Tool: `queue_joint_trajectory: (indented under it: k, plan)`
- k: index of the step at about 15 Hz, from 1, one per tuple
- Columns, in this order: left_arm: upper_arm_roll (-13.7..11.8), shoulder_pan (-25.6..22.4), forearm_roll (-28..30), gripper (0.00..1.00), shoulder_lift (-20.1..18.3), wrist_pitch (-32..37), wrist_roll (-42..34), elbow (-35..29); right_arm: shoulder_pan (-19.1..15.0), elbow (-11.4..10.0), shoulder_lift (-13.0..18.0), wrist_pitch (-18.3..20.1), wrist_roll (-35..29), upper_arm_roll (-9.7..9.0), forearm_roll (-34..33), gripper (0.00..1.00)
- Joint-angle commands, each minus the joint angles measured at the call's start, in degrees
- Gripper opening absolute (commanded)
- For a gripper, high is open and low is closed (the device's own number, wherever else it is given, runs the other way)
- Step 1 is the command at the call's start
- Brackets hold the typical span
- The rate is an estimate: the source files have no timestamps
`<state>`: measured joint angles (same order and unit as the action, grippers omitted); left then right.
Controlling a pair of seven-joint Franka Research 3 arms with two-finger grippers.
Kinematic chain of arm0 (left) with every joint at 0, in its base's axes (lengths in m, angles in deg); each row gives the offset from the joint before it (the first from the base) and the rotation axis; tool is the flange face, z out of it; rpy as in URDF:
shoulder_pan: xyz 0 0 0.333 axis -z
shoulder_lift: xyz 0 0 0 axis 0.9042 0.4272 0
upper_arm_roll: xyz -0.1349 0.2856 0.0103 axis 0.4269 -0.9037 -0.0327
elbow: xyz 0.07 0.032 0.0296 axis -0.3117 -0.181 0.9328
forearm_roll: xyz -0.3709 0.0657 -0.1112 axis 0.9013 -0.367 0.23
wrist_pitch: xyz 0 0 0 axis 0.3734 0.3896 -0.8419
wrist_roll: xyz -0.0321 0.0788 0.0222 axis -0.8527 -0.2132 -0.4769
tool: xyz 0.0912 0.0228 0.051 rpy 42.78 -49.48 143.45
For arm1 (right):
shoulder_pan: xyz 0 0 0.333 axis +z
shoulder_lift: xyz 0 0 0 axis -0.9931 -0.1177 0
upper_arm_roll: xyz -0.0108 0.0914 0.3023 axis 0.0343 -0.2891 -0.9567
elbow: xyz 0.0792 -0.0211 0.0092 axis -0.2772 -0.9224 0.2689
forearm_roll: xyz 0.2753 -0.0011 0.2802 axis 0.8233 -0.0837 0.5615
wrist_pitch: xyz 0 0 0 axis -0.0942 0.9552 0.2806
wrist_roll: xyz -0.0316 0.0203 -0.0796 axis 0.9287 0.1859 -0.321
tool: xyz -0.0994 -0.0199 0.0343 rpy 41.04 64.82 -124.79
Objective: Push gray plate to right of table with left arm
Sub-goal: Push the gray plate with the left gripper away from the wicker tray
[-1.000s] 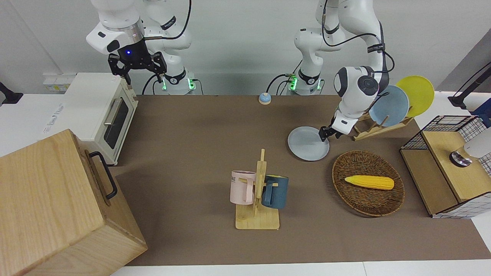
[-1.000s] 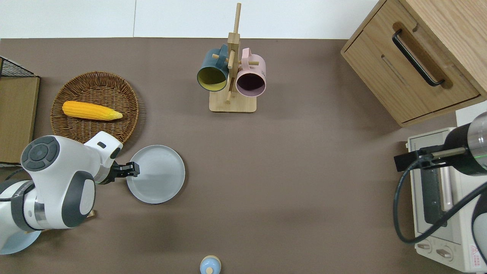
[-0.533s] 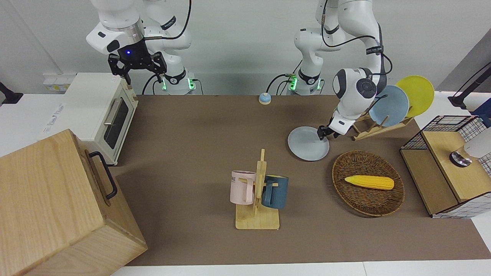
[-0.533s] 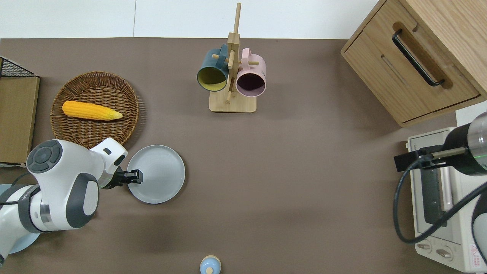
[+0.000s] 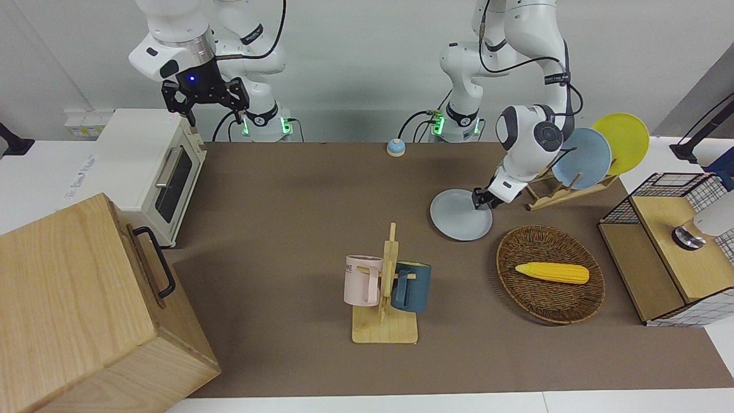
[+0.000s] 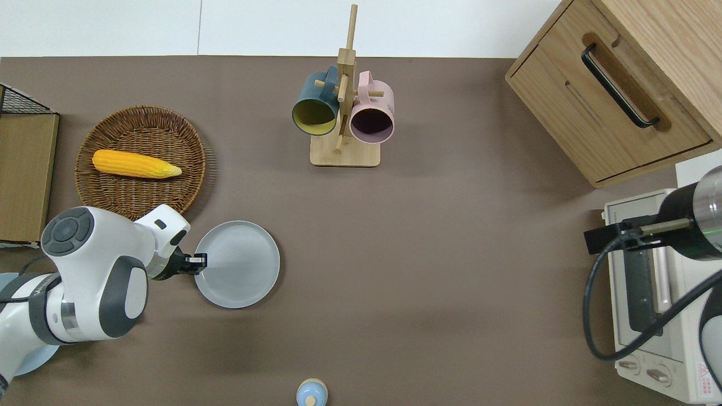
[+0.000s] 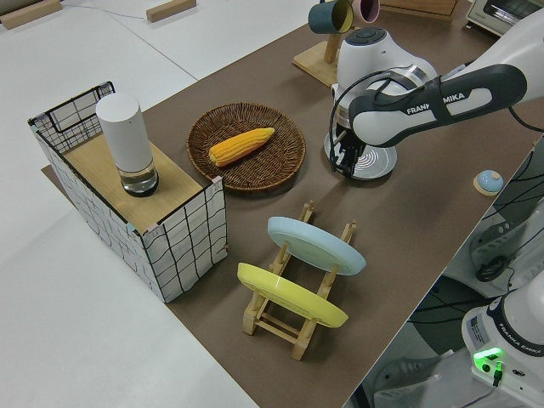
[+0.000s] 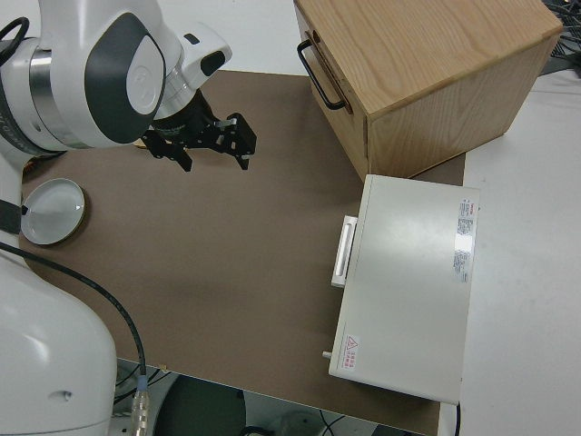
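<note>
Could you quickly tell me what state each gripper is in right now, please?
Left gripper: against the gray plate's rim; fingers closed on it.
Right gripper: open, holding nothing; arm parked.

plain pale wall, white floor (glossy), evenly lit room

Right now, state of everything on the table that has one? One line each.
gray plate: flat on the table, left gripper at its rim.
left gripper: low at the plate's edge toward the left arm's end.
right gripper: open, arm parked.
toaster oven: door shut.
wooden cabinet: drawer shut.
mugs: hung on the wooden stand.
corn: lying in the wicker basket.
sky-blue plate and yellow plate: standing in the rack.
</note>
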<state>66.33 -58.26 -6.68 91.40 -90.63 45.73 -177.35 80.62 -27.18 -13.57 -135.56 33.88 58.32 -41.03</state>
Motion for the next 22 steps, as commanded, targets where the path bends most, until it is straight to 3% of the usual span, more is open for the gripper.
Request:
queue_joint_trajectory:
  k: [1,8,14,18,22]
  plan:
    - [0.0,0.0,1.0,0.00,-0.1,-1.3,-0.9,-0.9,-0.5,-0.2,0.6,0.7,0.4,-0.30,0.0,0.996]
    - [1.4,1.9,3.1,0.00,0.0,-1.0,2.3,-0.9,-0.5,-0.2,0.6,0.7,0.4,-0.30,0.0,0.996]
    - [5.0,9.0,5.9,0.00,-0.1,-1.2,14.8,-0.7,-0.5,-0.2,0.6,0.7,0.4,-0.30,0.0,0.996]
    - [5.4,14.2,9.7,0.00,-0.1,-1.7,20.0,-0.2,-0.5,-0.2,0.6,0.7,0.4,-0.30,0.0,0.996]
    - [7.6,18.6,11.9,0.00,-0.1,-6.4,28.0,-0.2,-0.5,-0.2,0.6,0.7,0.4,-0.30,0.0,0.996]
